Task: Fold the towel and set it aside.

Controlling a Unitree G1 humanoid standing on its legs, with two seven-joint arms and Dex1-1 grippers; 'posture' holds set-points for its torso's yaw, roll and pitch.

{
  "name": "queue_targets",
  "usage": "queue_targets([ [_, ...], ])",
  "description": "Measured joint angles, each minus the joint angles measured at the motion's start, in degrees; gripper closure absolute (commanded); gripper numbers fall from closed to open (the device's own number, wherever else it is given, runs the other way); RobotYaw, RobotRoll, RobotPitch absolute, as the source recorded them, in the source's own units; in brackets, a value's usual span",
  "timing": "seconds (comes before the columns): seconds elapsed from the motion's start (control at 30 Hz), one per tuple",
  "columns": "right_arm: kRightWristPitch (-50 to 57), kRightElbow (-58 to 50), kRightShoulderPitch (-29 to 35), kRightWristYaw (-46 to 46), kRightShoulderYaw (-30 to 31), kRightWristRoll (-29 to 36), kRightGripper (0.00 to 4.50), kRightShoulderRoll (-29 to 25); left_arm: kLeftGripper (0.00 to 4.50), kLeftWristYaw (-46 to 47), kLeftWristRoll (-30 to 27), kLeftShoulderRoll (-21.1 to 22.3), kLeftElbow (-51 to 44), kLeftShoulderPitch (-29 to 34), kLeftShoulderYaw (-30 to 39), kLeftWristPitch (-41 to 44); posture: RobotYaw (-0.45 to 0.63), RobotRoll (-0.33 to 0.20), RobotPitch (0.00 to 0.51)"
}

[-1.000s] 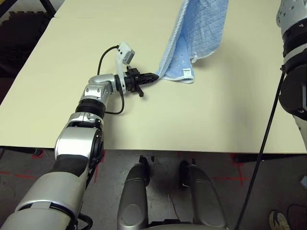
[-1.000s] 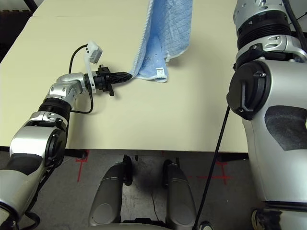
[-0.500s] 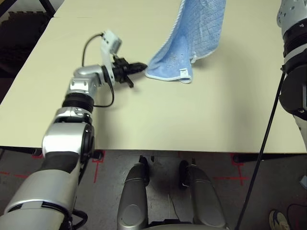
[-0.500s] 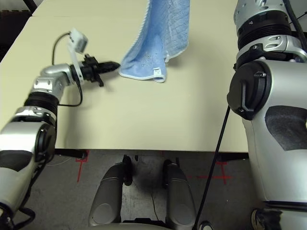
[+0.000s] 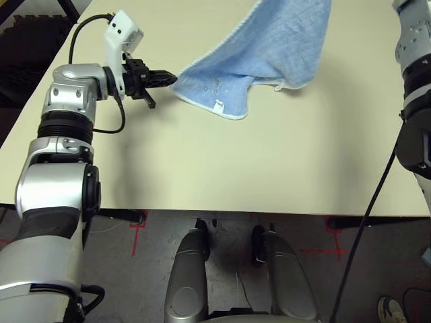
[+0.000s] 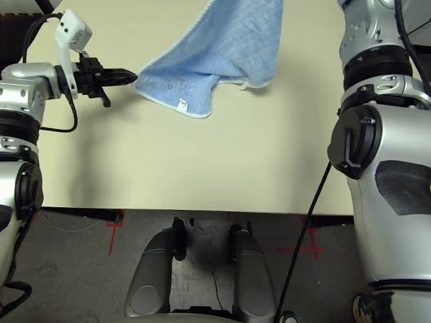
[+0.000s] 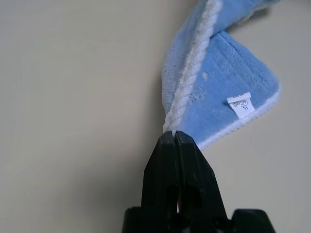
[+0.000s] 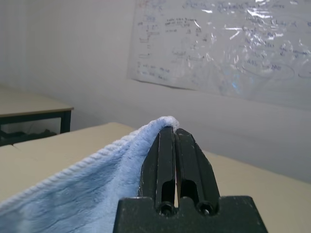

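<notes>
Between both pincers, the white-edged, light-blue towel (image 5: 269,50) stretches slantwise, creased.

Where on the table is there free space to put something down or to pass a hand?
Free: the table between its near edge and the towel; also right of the towel, toward the right arm. Crowded: the far middle, with the towel stretched between the left fingers and right fingers.
</notes>
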Motion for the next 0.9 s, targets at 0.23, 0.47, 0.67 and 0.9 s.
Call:
queue_targets([
  [0.23, 0.4, -1.1, -0.8, -0.1, 0.1, 0.0, 4.50, 0.0, 4.46, 0.5, -1.4, -3.5, -4.4, 5.9, 0.8, 1.8, 0.09, 0.000, 0.275],
  [0.47, 0.9, -1.1, -4.3, 1.2, 0.3, 0.0, 4.50, 0.5, 4.46, 4.0, -2.1, -5.7, -4.9, 8.4, 1.3, 1.3, 0.08, 0.000, 0.279],
  [0.67, 1.3, -1.1, -4.6, 2.0, 0.3, 0.0, 4.50, 1.1, 4.46, 7.1, -1.9, -6.5, -3.5, 9.1, 1.3, -1.7, 0.08, 0.000, 0.275],
  [0.9, 1.3, -1.2, -5.2, 2.3, 0.3, 0.0, 4.50, 1.7, 4.46, 8.6, -0.5, -6.5, -2.8, 9.1, 1.0, -5.6, 0.08, 0.000, 0.274],
])
